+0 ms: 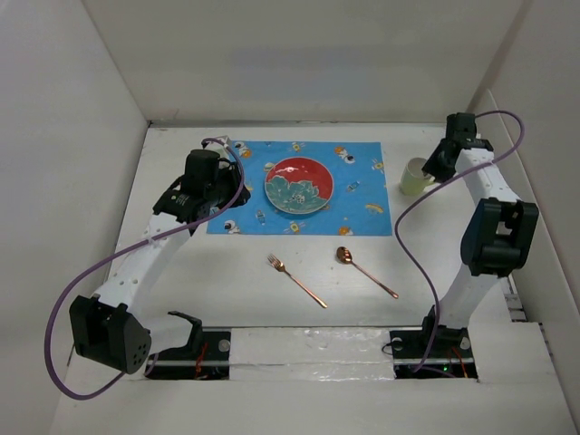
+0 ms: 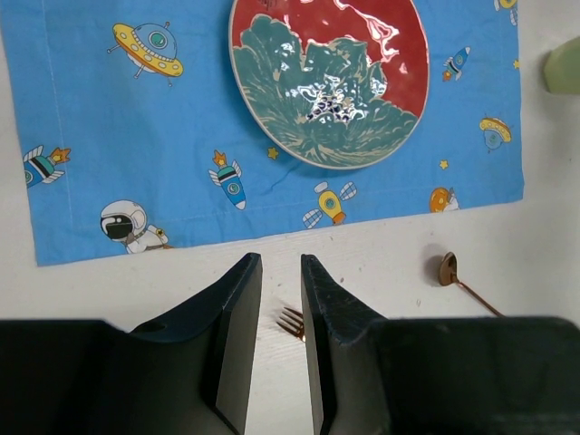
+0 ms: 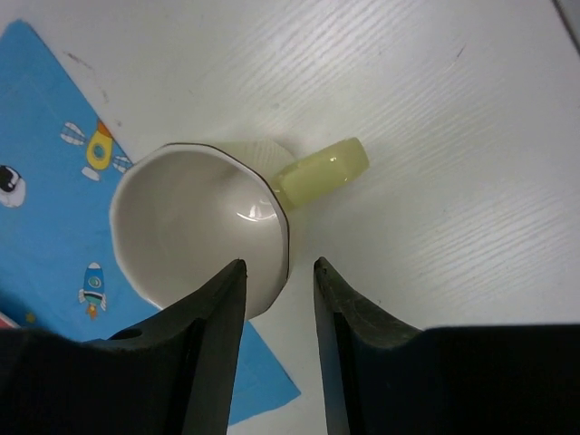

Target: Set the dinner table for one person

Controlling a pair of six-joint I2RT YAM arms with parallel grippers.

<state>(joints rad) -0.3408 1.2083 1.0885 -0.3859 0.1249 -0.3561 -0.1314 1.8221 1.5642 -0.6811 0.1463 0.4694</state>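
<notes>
Right gripper [image 3: 279,265] hangs with its 2 fingers parted astride the rim of the cup [image 3: 190,217], not clamped. Left gripper [image 2: 281,263], narrowly parted, holds nothing above the fork [image 2: 292,321]. The dinner table [image 3: 435,109] lies under both, bearing cup and fork.

Bright, even overhead light; shadows soft. Specular glare on plate [image 2: 328,82] ahead of jaws; small highlight inside cup [image 3: 181,227] at jaws. Focus sharp.
</notes>
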